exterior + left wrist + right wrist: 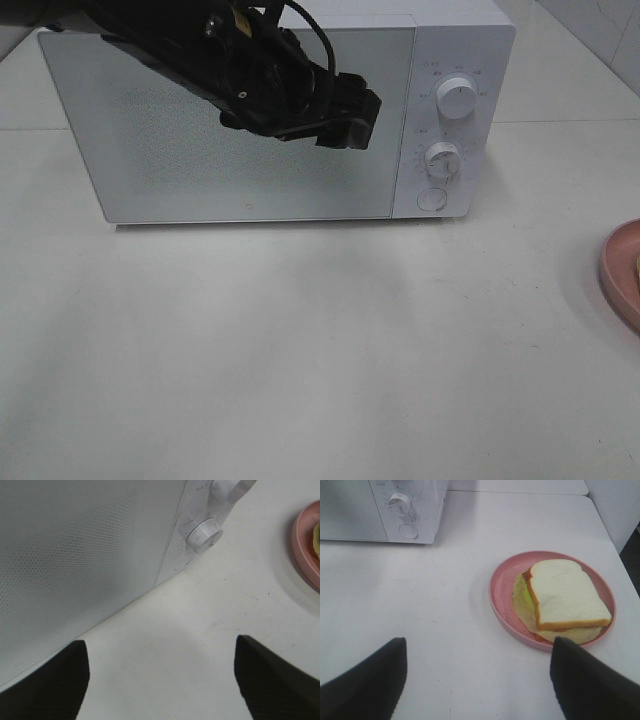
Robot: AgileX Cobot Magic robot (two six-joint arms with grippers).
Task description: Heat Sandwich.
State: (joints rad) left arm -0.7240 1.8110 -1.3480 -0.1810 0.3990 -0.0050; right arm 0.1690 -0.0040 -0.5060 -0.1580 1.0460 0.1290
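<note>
Sandwich (565,599) of white bread over a yellow-green layer, lying on round pink plate (501,596), at the 3 o'clock edge of the high view, well apart from white microwave (250,120) at 12 o'clock. Door shut; two dials (457,100) and a round button (432,198) down its panel. Left gripper (160,680) raised before the door glass, fingers spread wide, holding nothing. Right gripper (477,680) over bare white table (300,350), just short of the plate, likewise wide and empty.

Closed microwave (90,555) door, two dials, pink plate (300,550) at edge, left gripper (162,680) jaws apart.
</note>
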